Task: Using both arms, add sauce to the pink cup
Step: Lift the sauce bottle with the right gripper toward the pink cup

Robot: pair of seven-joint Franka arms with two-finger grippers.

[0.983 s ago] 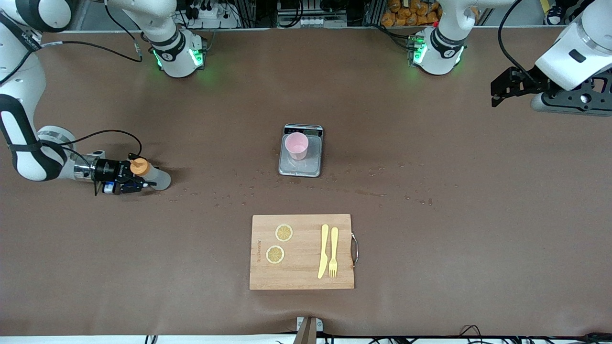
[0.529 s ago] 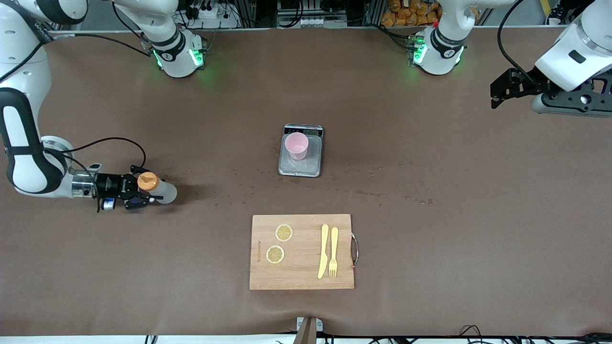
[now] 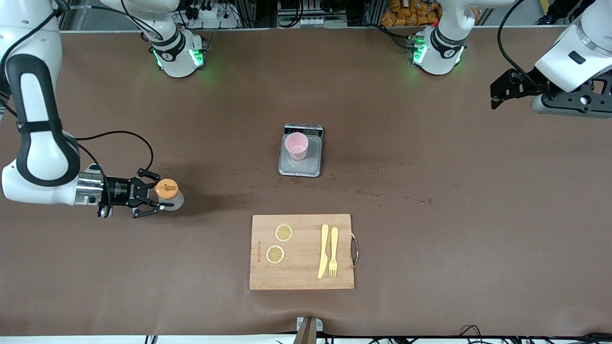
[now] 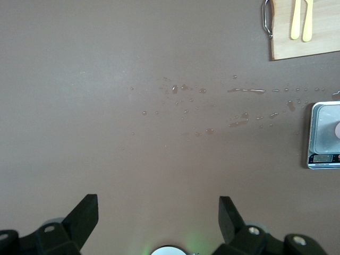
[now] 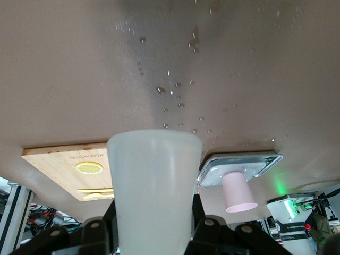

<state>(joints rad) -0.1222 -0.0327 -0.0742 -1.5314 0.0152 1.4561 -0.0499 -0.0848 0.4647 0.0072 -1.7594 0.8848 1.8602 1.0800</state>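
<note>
- The right gripper (image 3: 160, 198) is clamped on the sauce (image 3: 168, 191), a translucent whitish squeeze bottle with a round orange cap, held upright above the brown table (image 3: 430, 248) toward the right arm's end.
- In the right wrist view the bottle (image 5: 154, 186) shows as a smooth, milky, slightly tapered cylinder between the black fingers (image 5: 93, 236).
- The pink cup (image 3: 296, 145), a pale, round-rimmed plastic tumbler, stands upright on the scale (image 3: 301, 152), a flat grey rectangle with a dark display strip at its 12 o'clock edge; the cup sits toward the display end of the platform.
- Small glossy droplets (image 3: 368, 193) are scattered on the matte tabletop between scale and board.
- At the scale's 6 o'clock lies a rectangular wooden cutting board (image 3: 302, 252) with a metal handle, bearing two round lemon slices (image 3: 284, 232) and a yellow plastic knife (image 3: 323, 251) and fork (image 3: 333, 252) side by side.
- The left gripper (image 3: 499, 91) waits in the air over the left arm's end of the table, jaws spread wide and empty.
</note>
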